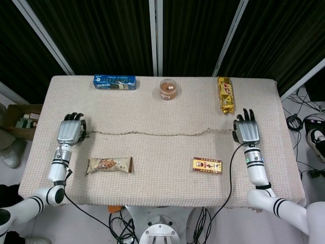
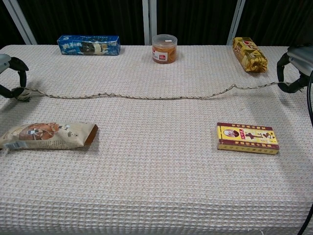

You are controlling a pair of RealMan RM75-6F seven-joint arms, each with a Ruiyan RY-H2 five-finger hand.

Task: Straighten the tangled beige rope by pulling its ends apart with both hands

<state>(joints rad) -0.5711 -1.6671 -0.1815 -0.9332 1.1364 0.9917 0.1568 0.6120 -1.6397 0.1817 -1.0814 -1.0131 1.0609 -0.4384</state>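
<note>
The beige rope (image 1: 157, 134) lies across the table as one thin, nearly straight line, slightly wavy near its right end. In the chest view the rope (image 2: 161, 97) runs from edge to edge. My left hand (image 1: 71, 133) rests at the left end, fingers curled around the knotted tip; the chest view shows this hand (image 2: 12, 78) only partly, at the frame edge. My right hand (image 1: 246, 132) pinches the right end, and the chest view shows that hand (image 2: 296, 68) with thumb and finger curled around the rope tip.
A blue biscuit box (image 1: 115, 82), a clear-lidded jar (image 1: 168, 89) and a yellow packet (image 1: 226, 94) line the far edge. Nearer me, a brown snack wrapper (image 1: 109, 164) lies left and a red-yellow box (image 1: 207, 165) right. The table cloth (image 1: 162, 195) is beige.
</note>
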